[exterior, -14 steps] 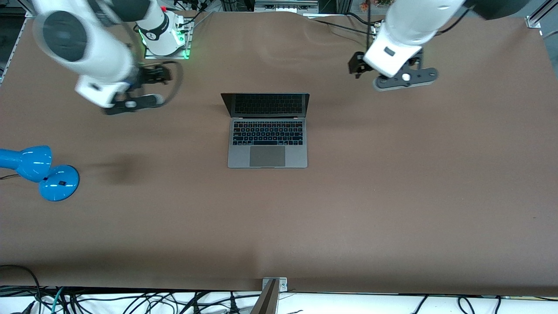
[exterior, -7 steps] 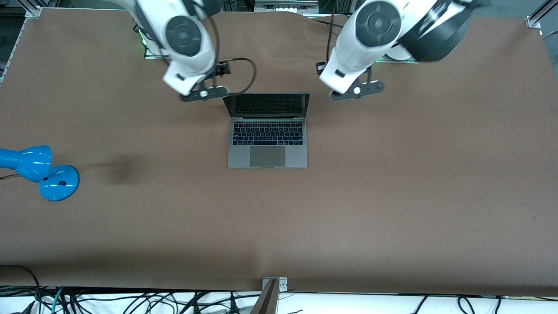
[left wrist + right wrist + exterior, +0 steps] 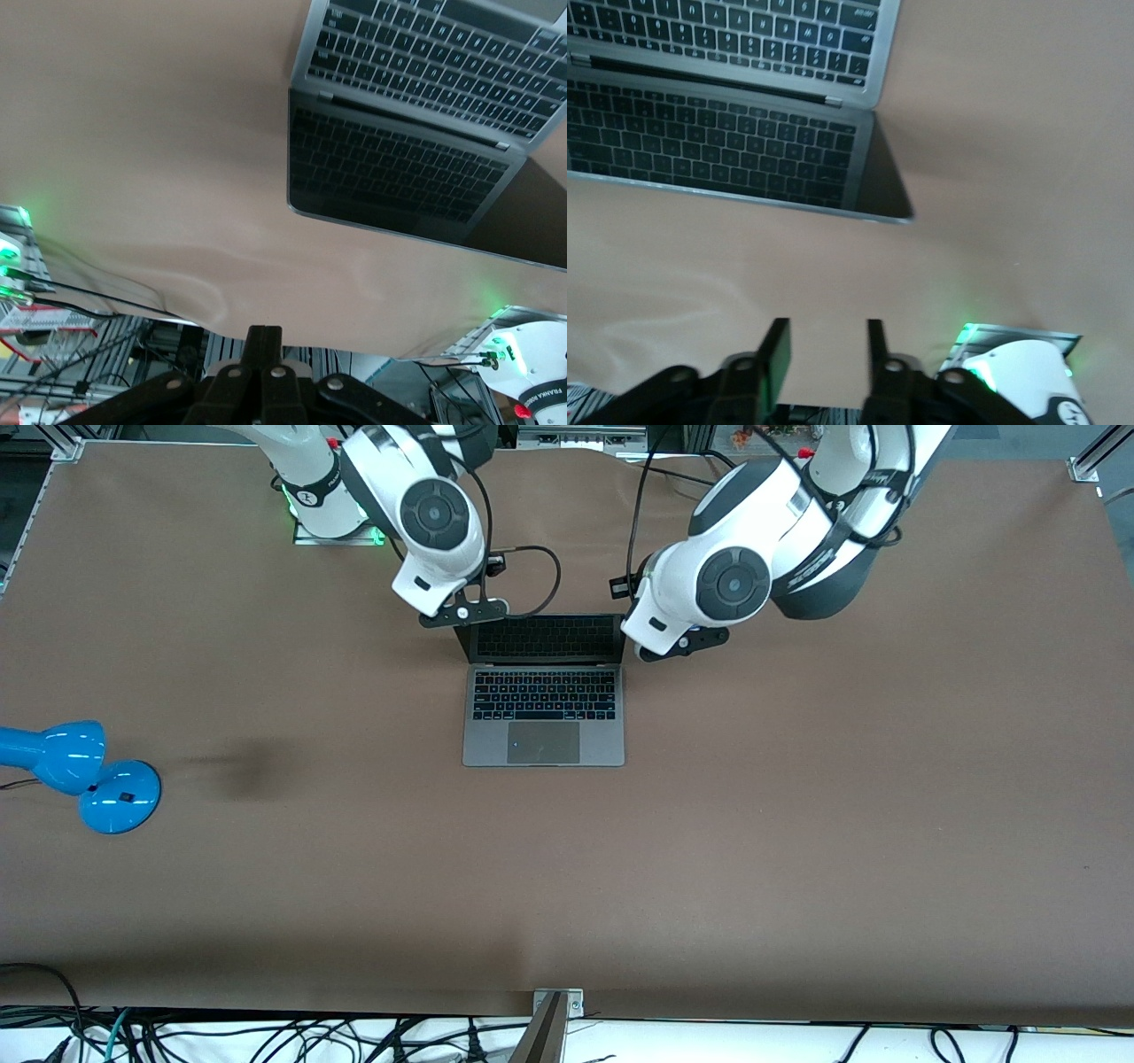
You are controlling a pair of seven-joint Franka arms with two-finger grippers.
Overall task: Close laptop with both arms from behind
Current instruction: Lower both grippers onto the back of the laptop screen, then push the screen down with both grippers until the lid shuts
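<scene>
Both arms hover at the open laptop [image 3: 544, 691]'s lid corners, the right gripper [image 3: 824, 354] parted, the left gripper [image 3: 263, 341] pinched together; uneven pushes could twist the lid or skid the laptop.

Two white arms reach in from the top of the frame. The right gripper [image 3: 824, 350], upper centre-left, is parted; the left gripper [image 3: 264, 341], upper centre-right, is closed.

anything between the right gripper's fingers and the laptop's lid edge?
Nothing: right wrist view shows only bare brown table between the right gripper and the laptop screen's top edge.
</scene>
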